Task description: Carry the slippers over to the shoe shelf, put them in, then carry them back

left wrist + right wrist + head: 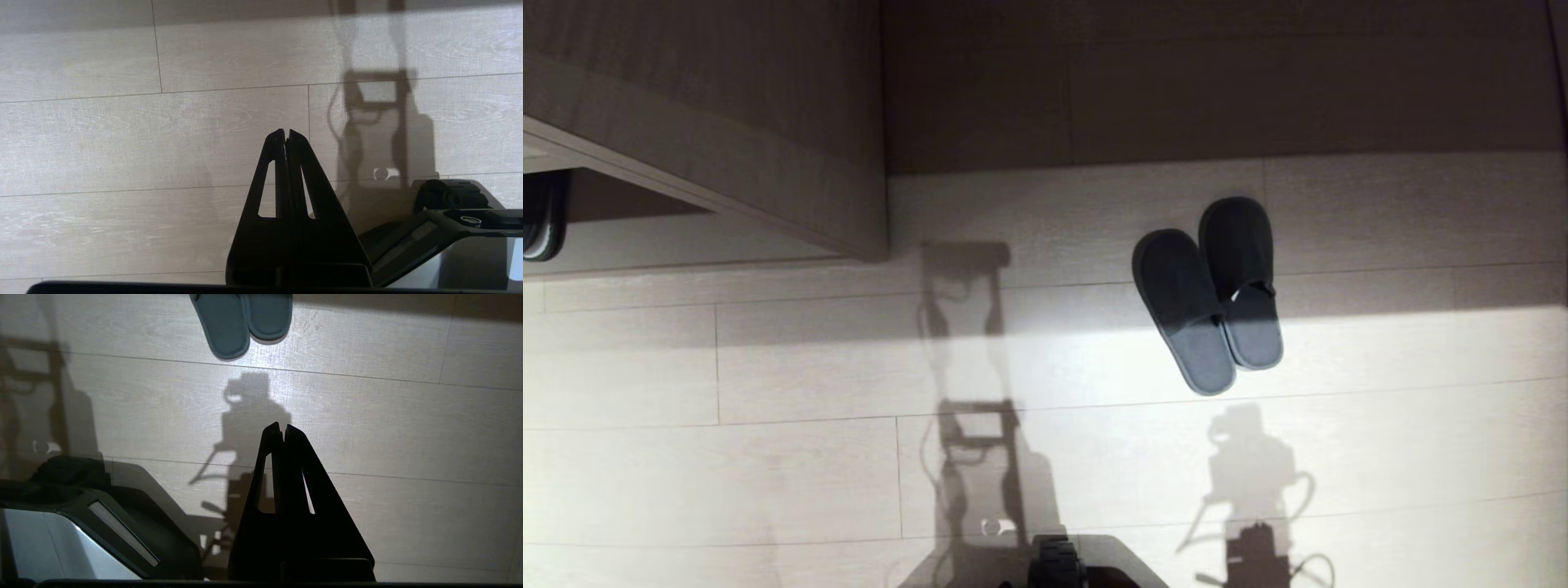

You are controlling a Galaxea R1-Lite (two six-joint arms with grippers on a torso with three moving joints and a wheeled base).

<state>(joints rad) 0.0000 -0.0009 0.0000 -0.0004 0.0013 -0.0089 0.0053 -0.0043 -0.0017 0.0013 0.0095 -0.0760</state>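
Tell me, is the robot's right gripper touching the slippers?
Apart. The right wrist view shows bare floor between the right gripper and the slippers.

Pale plank floor [768, 474] w/ slippers [1209, 294] lying side by side.

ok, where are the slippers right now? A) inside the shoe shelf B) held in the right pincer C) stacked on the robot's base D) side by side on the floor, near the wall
D: the slippers lie side by side on the floor near the wall; the right pincer is shut on nothing, short of them.
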